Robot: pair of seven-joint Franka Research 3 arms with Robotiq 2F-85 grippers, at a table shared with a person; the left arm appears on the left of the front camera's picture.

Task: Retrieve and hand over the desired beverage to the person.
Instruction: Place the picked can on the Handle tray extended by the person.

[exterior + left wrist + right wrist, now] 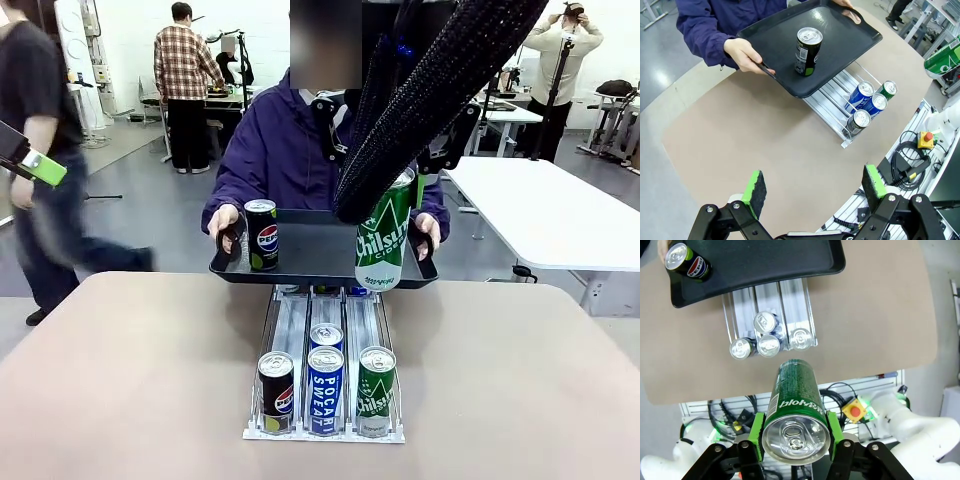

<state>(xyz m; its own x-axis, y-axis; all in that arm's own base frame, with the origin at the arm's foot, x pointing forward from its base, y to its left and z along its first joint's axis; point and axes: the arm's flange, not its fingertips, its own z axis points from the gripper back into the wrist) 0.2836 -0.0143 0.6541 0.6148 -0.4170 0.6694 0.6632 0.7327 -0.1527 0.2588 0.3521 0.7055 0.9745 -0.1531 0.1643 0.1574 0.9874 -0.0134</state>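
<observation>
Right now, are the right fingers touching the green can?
Touching. The right wrist view shows the green pads of the right fingers pressed flat against both sides of the green can, no gap either side.

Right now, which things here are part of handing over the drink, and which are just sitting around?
In the job:
- green Chilsung can, clamped in the right gripper
- black tray, held by the person

Just there:
- Pepsi can on the tray
- dispenser rack with four cans
- left gripper, open

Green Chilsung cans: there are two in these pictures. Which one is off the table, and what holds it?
The can in the air, clamped in the right gripper. The other green can stands in the rack's right lane.
</observation>
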